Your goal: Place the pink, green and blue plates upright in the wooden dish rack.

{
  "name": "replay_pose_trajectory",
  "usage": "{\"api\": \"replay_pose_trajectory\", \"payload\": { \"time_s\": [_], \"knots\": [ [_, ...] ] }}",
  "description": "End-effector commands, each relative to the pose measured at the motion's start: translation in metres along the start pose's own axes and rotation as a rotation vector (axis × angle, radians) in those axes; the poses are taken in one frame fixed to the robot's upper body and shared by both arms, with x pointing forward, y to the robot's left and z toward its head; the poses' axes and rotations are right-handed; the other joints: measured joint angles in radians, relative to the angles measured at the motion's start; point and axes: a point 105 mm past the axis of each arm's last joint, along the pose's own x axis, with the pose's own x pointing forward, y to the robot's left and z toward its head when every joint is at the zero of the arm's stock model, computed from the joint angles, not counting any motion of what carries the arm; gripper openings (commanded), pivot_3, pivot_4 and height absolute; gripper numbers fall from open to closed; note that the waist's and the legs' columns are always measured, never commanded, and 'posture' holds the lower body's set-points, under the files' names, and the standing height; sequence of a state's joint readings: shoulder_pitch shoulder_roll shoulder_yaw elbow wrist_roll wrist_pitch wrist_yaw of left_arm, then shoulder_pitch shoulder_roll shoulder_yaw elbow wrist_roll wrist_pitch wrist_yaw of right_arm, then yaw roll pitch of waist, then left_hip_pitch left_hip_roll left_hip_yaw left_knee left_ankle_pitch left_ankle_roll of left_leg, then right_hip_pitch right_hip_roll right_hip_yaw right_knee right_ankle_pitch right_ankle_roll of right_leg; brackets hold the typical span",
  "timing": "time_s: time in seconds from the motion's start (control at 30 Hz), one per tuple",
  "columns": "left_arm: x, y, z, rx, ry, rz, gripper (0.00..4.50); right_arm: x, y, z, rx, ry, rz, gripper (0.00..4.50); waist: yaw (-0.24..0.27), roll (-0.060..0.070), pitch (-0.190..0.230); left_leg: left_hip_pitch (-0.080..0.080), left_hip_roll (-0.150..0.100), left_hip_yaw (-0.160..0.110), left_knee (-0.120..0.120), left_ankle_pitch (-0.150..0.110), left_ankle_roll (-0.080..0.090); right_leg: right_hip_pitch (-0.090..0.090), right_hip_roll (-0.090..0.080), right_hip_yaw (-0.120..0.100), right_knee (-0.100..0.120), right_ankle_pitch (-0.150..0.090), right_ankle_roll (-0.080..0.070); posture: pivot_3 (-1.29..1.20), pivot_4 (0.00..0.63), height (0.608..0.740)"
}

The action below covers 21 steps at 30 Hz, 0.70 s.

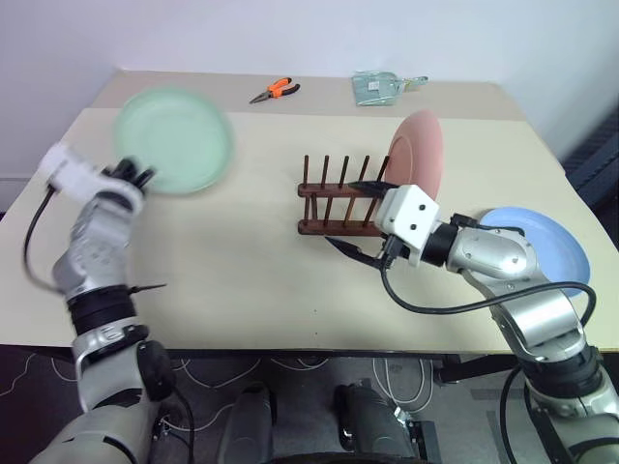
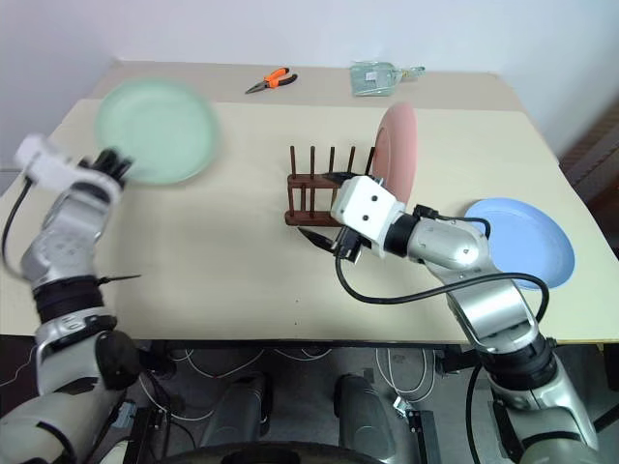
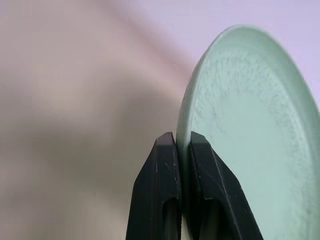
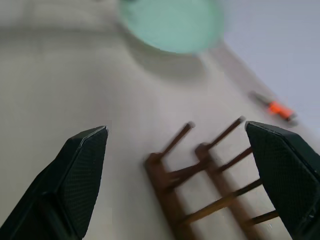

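In the rack [image 1: 340,198] only the pink plate [image 1: 418,155] is stood; the green plate [image 1: 176,139] is pinched by the left gripper [image 3: 182,142], the blue plate [image 1: 542,242] lies flat, and the right gripper [image 4: 175,145] is spread empty.

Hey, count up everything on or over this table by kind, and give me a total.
Plates: 3, namely green plate, pink plate, blue plate
Dish racks: 1, wooden dish rack
Pliers: 1, orange-handled pliers
Clear packets: 1, clear packet
Total: 6

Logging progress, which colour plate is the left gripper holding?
Pale mint green plate, clearest in the left wrist view.
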State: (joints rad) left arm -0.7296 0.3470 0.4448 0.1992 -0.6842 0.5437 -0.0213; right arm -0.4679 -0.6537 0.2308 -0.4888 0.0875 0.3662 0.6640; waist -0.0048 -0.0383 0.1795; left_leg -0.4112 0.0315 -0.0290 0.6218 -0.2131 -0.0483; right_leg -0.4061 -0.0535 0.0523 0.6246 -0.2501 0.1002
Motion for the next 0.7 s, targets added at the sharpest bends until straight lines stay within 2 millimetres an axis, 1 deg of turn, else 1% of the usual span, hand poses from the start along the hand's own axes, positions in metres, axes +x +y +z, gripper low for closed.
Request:
{"api": "replay_pose_trajectory", "payload": {
  "time_s": [0.03, 0.07, 0.1, 0.17, 0.23, 0.3, 0.33, 0.37, 0.4, 0.53, 0.57, 0.63, 0.7],
  "knots": [
    [-0.004, -0.086, 0.006, 0.094, -0.005, -0.283, 0.03, 0.014, -0.009, 0.013, -0.237, -0.02, -0.048, 4.5, -0.011, 0.0, 0.0, 0.0, 0.0, 0.0, -0.001, 0.0, 0.0, 0.0, 0.0, 0.0, -0.001, 0.0, 0.0, 0.0, 0.15, 0.732],
    [-0.008, -0.105, 0.002, 0.121, 0.01, -0.349, 0.03, 0.021, -0.014, 0.013, -0.318, -0.006, -0.072, 4.5, -0.016, 0.0, 0.0, 0.0, 0.0, 0.0, -0.001, 0.0, 0.0, -0.001, 0.0, 0.001, -0.001, 0.0, 0.001, 0.0, 0.15, 0.732],
    [-0.01, -0.117, 0.0, 0.139, 0.02, -0.389, 0.03, 0.025, -0.017, 0.012, -0.374, 0.004, -0.086, 4.5, -0.02, 0.001, 0.0, 0.0, 0.0, 0.001, -0.001, 0.0, 0.0, -0.001, 0.0, 0.001, 0.0, 0.002, 0.003, 0.0, 0.15, 0.732],
    [-0.018, -0.144, -0.007, 0.128, 0.05, -0.48, 0.03, 0.035, -0.029, 0.003, -0.46, 0.057, -0.137, 4.5, -0.028, 0.001, 0.0, 0.001, 0.0, 0.001, -0.003, 0.0, 0.0, -0.002, 0.001, 0.001, 0.001, 0.002, 0.003, 0.0, 0.15, 0.732],
    [-0.025, -0.16, -0.01, 0.116, 0.07, -0.537, 0.03, 0.04, -0.037, -0.008, -0.54, 0.115, -0.16, 4.5, -0.031, 0.001, 0.001, 0.002, 0.0, 0.0, -0.004, 0.0, -0.001, -0.003, 0.002, 0.001, 0.004, 0.002, 0.004, 0.0, 0.15, 0.732],
    [-0.028, -0.165, -0.012, 0.112, 0.079, -0.555, 0.03, 0.042, -0.042, -0.017, -0.576, 0.151, -0.169, 4.5, -0.031, 0.001, 0.0, 0.002, 0.0, -0.001, -0.004, 0.0, -0.001, -0.003, 0.002, 0.001, 0.004, 0.002, 0.004, 0.0, 0.15, 0.732],
    [-0.029, -0.165, -0.014, 0.109, 0.088, -0.55, 0.0, 0.042, -0.044, -0.018, -0.583, 0.153, -0.176, 4.09, -0.031, 0.001, 0.001, 0.002, 0.0, -0.001, -0.004, 0.0, -0.001, -0.003, 0.002, 0.001, 0.004, 0.002, 0.004, 0.0, 0.15, 0.732],
    [-0.029, -0.163, -0.014, 0.107, 0.092, -0.544, 0.0, 0.042, -0.045, -0.019, -0.578, 0.153, -0.183, 3.95, -0.031, 0.001, 0.001, 0.002, 0.0, -0.001, -0.004, 0.0, -0.001, -0.003, 0.002, 0.002, 0.004, 0.002, 0.004, 0.0, 0.15, 0.732],
    [-0.029, -0.162, -0.015, 0.102, 0.096, -0.538, 0.0, 0.042, -0.045, -0.018, -0.577, 0.151, -0.187, 3.62, -0.032, 0.001, 0.001, 0.002, 0.0, -0.001, -0.004, 0.0, -0.001, -0.003, 0.002, 0.002, 0.004, 0.002, 0.004, 0.0, 0.15, 0.732],
    [-0.027, -0.154, -0.016, 0.113, 0.107, -0.508, 0.0, 0.041, -0.045, -0.018, -0.61, 0.149, -0.192, 1.62, -0.031, 0.001, 0.001, 0.002, 0.0, -0.001, -0.004, 0.0, -0.001, -0.003, 0.002, 0.002, 0.004, 0.002, 0.004, 0.0, 0.15, 0.732],
    [-0.027, -0.153, -0.017, 0.119, 0.11, -0.5, 0.0, 0.041, -0.044, -0.018, -0.62, 0.146, -0.193, 0.99, -0.031, 0.001, 0.001, 0.002, 0.0, -0.001, -0.004, 0.0, -0.001, -0.003, 0.002, 0.002, 0.004, 0.002, 0.004, 0.0, 0.15, 0.732],
    [-0.026, -0.149, -0.016, 0.101, 0.109, -0.483, 0.0, 0.042, -0.042, -0.016, -0.643, 0.137, -0.191, 0.04, -0.031, 0.001, 0.001, 0.002, 0.0, -0.001, -0.004, 0.0, -0.001, -0.003, 0.002, 0.002, 0.004, 0.002, 0.004, 0.0, 0.15, 0.732],
    [-0.024, -0.146, -0.01, 0.063, 0.082, -0.468, 0.71, 0.043, -0.04, -0.014, -0.666, 0.125, -0.197, 0.0, -0.03, 0.001, 0.001, 0.002, 0.0, -0.001, -0.004, 0.0, -0.001, -0.003, 0.002, 0.002, 0.004, 0.002, 0.004, 0.0, 0.15, 0.732]
  ]
}}
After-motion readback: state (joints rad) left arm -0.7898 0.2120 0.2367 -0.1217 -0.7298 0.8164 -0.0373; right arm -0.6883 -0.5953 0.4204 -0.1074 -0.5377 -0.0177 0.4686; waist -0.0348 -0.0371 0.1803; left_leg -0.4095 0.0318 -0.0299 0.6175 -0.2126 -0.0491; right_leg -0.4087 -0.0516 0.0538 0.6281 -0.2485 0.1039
